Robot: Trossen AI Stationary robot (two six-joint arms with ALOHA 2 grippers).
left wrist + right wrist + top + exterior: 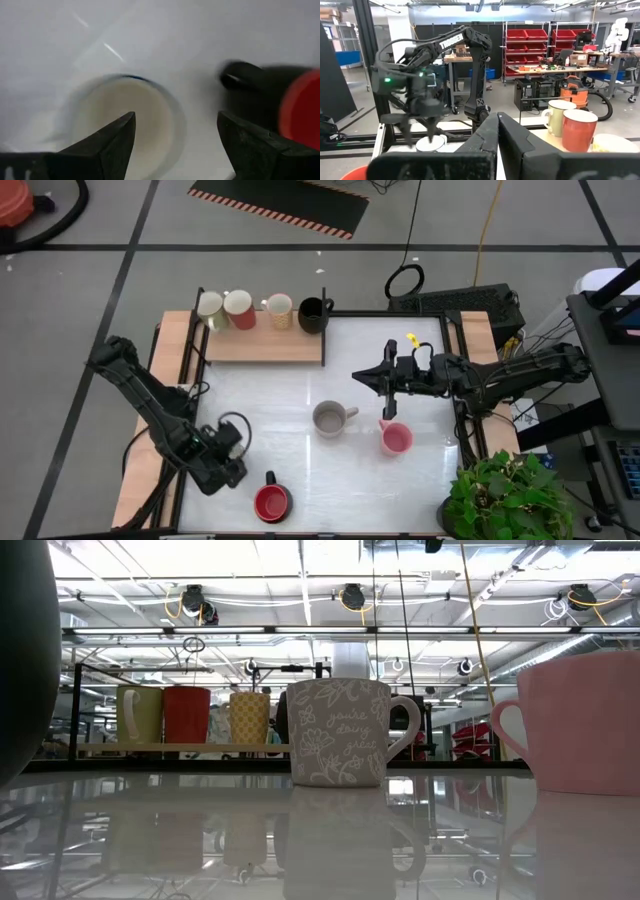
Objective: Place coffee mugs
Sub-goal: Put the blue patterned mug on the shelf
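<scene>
My left gripper (228, 452) (175, 117) is open near the table's near left corner, hovering over a white mug (125, 125) (431, 145) that the gripper hides in the high view. One finger is over the mug's opening and the other is outside its rim. A red-lined mug (272, 502) with a black handle (245, 75) stands just to the right. The grey mug (330, 418) (340, 730) and the pink mug (396, 438) (585, 720) stand mid-table. My right gripper (358, 376) (497, 117) is shut and held above the table beyond the pink mug.
A wooden shelf (265, 345) at the far edge carries several mugs: cream (210, 308), red (239, 308), tan (279, 310) and black (314, 314). A potted plant (505, 495) stands at the near right corner. Bare white table lies between the shelf and the grey mug.
</scene>
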